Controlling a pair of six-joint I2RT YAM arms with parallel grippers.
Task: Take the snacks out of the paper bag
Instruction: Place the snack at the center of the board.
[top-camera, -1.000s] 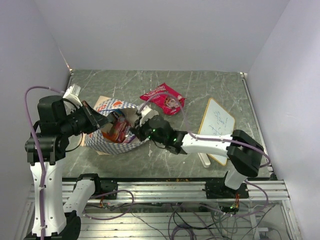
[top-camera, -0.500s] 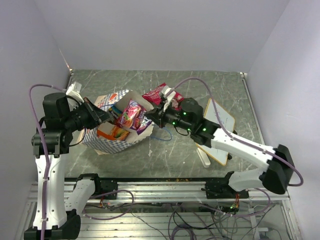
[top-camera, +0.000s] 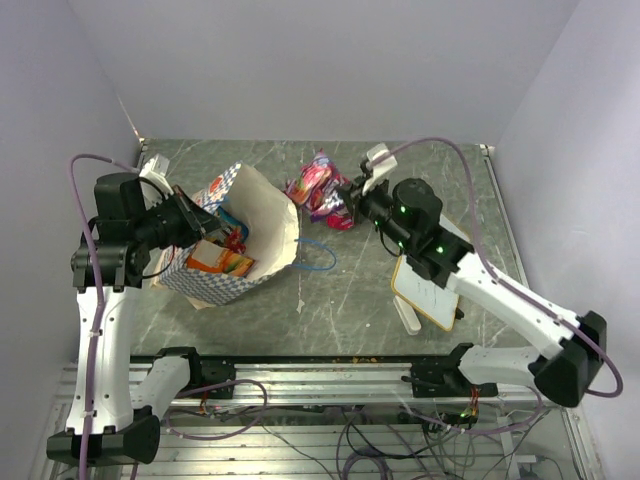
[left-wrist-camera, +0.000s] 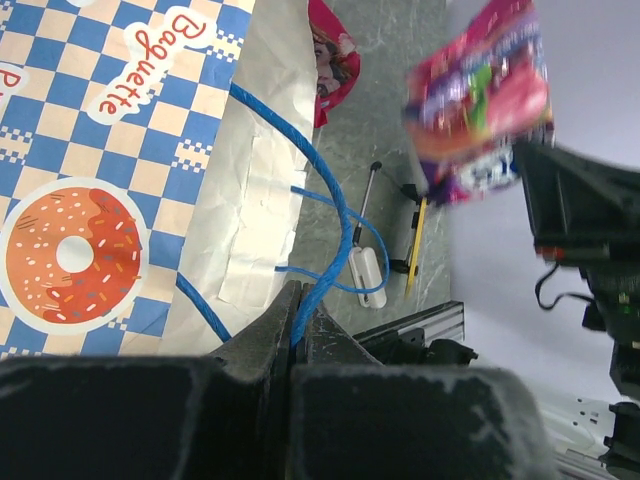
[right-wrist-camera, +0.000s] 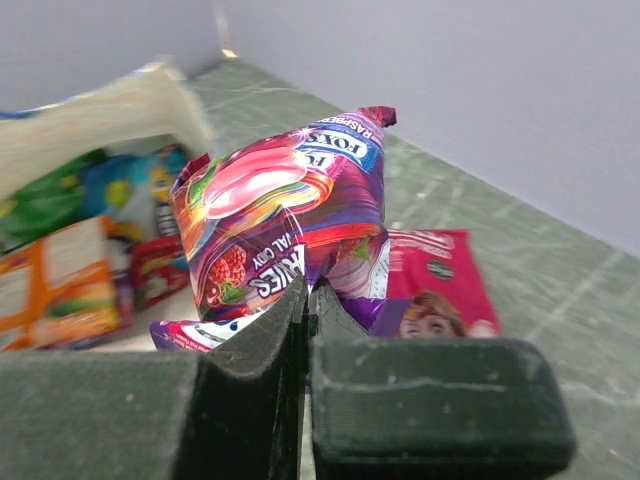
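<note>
The blue-and-white checkered paper bag (top-camera: 252, 222) lies on its side at the left, mouth toward the right, cream inside showing. An orange packet (top-camera: 215, 262) and other packets lie inside. My left gripper (top-camera: 210, 228) is shut on a blue string handle (left-wrist-camera: 322, 262) of the bag (left-wrist-camera: 100, 180). My right gripper (top-camera: 345, 195) is shut on a purple packet (top-camera: 322, 186) and holds it above the larger red bag (top-camera: 340, 215) on the table. The purple packet (right-wrist-camera: 285, 225) fills the right wrist view, with the red bag (right-wrist-camera: 435, 290) behind it.
A wood-framed whiteboard (top-camera: 430, 285) lies at the right, with a white marker (top-camera: 407, 318) at its near edge. The other blue handle (top-camera: 315, 255) trails on the table beside the bag's mouth. Walls close the table at the back and sides.
My right gripper has pulled the purple packet out of the bag and carried it right and back, over the red bag. The paper bag has tipped up more, mouth opened wider.
</note>
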